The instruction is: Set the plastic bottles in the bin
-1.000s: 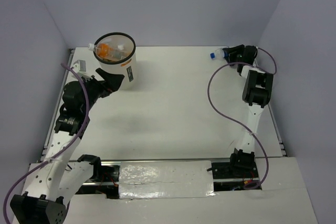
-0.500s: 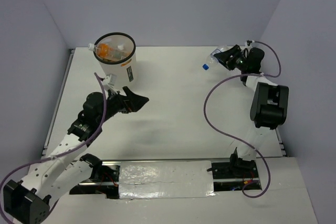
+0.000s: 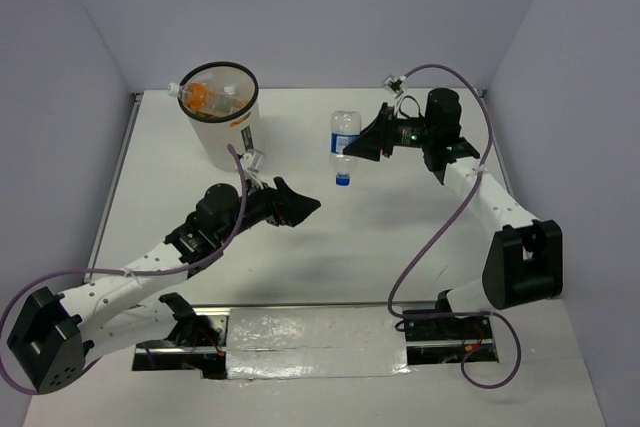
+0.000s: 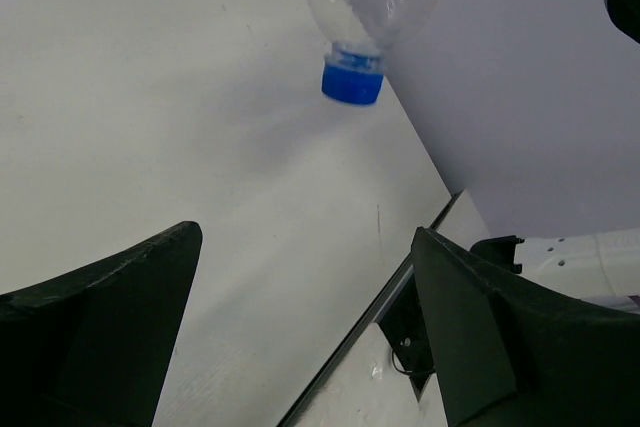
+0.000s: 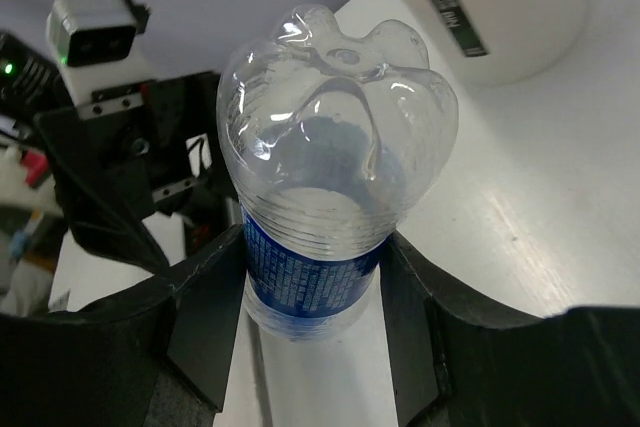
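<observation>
The right gripper (image 3: pixel 362 147) is clamping the blue-label bottle (image 3: pixel 343 142) cap-down above the table (image 3: pixel 400 237), well apart from the bin (image 3: pixel 238 147). The left wrist view is plainly showing the left gripper (image 4: pixel 300 337) spread wide, empty, facing the blue cap (image 4: pixel 352 84).

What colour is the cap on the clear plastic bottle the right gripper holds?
Blue; the cap shows best in the left wrist view.

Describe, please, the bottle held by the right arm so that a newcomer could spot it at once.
On the white table, look right of the black-rimmed bin, toward the back. There the right gripper holds a clear bottle in the air, cap down. Its blue label and cap set it apart from the orange-labelled bottle inside the bin.
</observation>
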